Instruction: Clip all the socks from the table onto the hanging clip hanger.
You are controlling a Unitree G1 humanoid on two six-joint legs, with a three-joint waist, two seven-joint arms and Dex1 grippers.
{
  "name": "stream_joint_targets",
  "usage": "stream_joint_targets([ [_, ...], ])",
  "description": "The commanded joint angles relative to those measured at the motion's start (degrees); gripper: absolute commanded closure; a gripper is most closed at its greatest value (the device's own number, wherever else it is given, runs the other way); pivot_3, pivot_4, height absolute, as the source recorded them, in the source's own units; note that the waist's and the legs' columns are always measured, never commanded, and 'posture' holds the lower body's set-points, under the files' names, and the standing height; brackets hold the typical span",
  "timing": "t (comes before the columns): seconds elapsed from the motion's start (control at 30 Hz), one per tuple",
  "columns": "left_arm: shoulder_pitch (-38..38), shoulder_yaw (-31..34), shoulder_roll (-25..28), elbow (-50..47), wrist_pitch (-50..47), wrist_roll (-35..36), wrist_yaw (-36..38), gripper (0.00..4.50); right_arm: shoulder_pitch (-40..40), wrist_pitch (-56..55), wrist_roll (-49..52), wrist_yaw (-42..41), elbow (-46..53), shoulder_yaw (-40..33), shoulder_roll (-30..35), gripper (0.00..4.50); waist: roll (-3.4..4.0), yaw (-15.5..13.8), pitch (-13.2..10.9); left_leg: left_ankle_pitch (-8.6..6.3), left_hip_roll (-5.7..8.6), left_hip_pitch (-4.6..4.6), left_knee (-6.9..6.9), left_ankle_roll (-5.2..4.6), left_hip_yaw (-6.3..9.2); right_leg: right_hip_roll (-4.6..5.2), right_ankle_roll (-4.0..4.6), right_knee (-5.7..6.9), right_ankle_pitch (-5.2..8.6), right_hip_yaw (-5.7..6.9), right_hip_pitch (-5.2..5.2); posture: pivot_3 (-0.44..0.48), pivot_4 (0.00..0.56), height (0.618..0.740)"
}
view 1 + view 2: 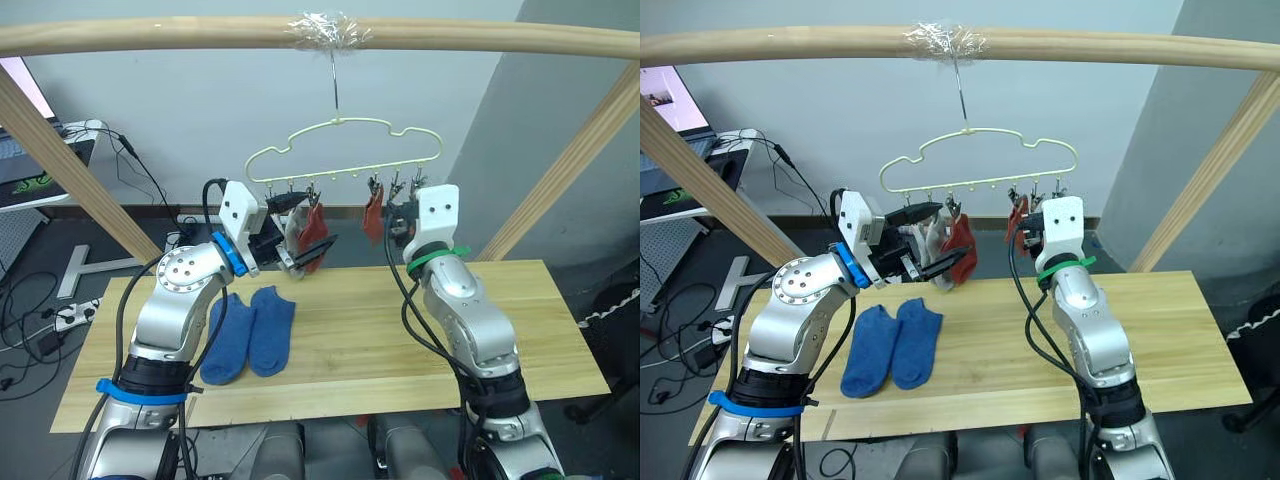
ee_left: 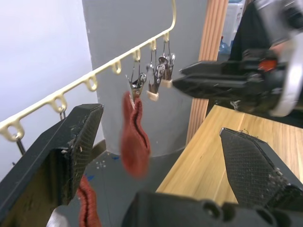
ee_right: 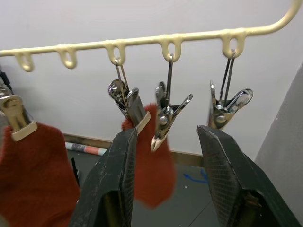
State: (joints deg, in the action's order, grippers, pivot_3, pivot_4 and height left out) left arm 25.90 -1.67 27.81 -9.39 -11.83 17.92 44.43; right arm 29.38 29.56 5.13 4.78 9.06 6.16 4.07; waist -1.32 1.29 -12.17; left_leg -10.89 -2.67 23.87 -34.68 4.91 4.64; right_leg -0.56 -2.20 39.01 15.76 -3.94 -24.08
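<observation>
Pale cream clip hanger hung by its hook from a round wooden rail, at a taped spot; slanted wooden posts to either side. Two rust-red socks clipped on already: one in the right-hand group of clips, the other at the left-hand group, next to a light grey sock hanging there too. Two blue socks flat and side by side, touching, on the left part of the tabletop.

Left gripper raised at the left group of clips, fingers spread wide around the grey and red socks, closed on nothing that can be made out. Right gripper lifted just under the right group of clips, fingers apart, an empty metal clip hanging between them and another just beside; nothing grasped.

Behind on the left: small white desk with a laptop, cables strewn over the dark floor. Black cables also looped along both arms.
</observation>
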Motion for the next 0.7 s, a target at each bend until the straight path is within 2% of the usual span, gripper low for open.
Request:
stream_joint_targets([
  [0.03,0.29,0.96,-0.09,-2.85,0.19,0.62,-0.69,0.00,3.69,-4.76,-1.10,-0.37,-4.03,-2.07,-0.55,2.40,0.00,-0.09,0.00,0.00,0.00,0.00,0.00,0.00,0.00,0.00,0.01,0.00,-0.01,0.00,0.00,0.149,0.176,0.740],
  [0.53,1.11,1.15,0.34,-3.19,-0.57,0.25,-2.08,0.00,11.62,-12.80,-2.14,-1.66,-18.39,-4.17,-3.55,2.40,0.01,-1.22,-0.01,0.00,-0.01,0.00,0.00,-0.01,0.00,-0.01,0.28,0.02,-0.17,0.01,-0.01,0.166,0.181,0.740],
  [0.7,3.35,2.01,-0.18,-3.16,-1.82,2.26,-1.79,0.00,13.82,-14.78,-2.03,-2.27,-21.91,-4.54,-3.75,2.40,0.01,-1.31,-0.01,0.00,-0.01,0.00,0.00,-0.01,0.00,-0.01,0.29,0.02,-0.18,0.01,-0.01,0.167,0.179,0.740],
])
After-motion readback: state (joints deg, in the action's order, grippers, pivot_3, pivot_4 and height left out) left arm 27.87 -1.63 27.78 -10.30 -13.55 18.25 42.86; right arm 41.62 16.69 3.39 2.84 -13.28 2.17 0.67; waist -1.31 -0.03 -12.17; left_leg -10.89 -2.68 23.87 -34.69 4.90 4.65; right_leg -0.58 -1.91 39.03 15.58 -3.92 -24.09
